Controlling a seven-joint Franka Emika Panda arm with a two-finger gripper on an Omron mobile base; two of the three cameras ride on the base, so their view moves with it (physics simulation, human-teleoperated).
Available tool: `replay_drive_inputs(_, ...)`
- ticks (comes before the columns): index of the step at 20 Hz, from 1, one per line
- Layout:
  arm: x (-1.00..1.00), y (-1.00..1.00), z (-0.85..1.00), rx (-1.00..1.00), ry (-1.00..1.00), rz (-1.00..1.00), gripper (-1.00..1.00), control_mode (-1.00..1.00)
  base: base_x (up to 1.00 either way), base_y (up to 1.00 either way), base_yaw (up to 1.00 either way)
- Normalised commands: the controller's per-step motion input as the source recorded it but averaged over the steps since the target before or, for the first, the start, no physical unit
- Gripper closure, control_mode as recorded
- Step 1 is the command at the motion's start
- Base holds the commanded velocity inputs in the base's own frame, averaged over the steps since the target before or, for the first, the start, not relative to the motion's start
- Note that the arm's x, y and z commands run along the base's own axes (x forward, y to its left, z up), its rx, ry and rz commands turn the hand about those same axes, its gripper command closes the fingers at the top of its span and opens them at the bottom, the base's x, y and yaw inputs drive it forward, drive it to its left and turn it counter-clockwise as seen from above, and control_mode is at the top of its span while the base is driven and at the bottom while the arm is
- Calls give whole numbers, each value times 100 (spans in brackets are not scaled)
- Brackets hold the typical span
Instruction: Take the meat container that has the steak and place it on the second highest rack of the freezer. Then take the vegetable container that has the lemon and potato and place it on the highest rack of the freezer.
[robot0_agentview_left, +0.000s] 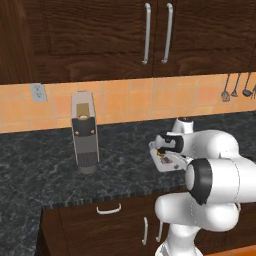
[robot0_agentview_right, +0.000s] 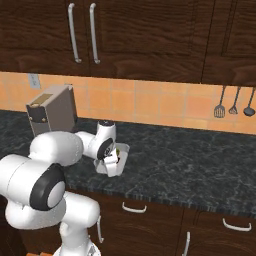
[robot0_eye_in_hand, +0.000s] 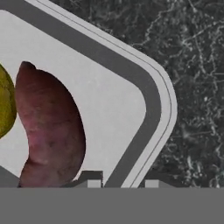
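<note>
The vegetable container (robot0_agentview_left: 172, 164) lies flat on the dark stone counter, near its front edge. In the hand view its rounded corner (robot0_eye_in_hand: 148, 94) is close up, with the purple-brown potato (robot0_eye_in_hand: 52, 127) inside and the yellow lemon (robot0_eye_in_hand: 4, 103) at the left edge. My gripper (robot0_eye_in_hand: 122, 183) points down at that corner. One fingertip (robot0_eye_in_hand: 94, 181) is inside the tray wall and the other outside, pressed to the rim. From the base views, the hand (robot0_agentview_left: 167, 145) (robot0_agentview_right: 111, 152) covers the tray's (robot0_agentview_right: 122, 150) near side. The meat container, steak and freezer are out of view.
A grey box-shaped appliance (robot0_agentview_left: 85, 132) (robot0_agentview_right: 50, 112) stands on the counter to the left of the tray. Kitchen utensils (robot0_agentview_right: 232, 102) hang on the tiled wall at the right. Dark wooden cabinets (robot0_agentview_left: 150, 35) hang overhead. The counter's front edge (robot0_agentview_left: 115, 200) runs just before the tray.
</note>
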Motion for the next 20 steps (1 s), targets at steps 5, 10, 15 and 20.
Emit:
replay_drive_inputs(5,-3,0,24,0,-15,0,100,-100,0,0,0)
replay_drive_inputs(10,-9,5,69,0,-19,1,100,-100,0,0,0)
replay_drive_inputs(15,-58,1,83,0,-7,-6,100,-100,0,0,0)
replay_drive_inputs(20,-98,0,73,1,-5,-21,100,-100,0,0,0)
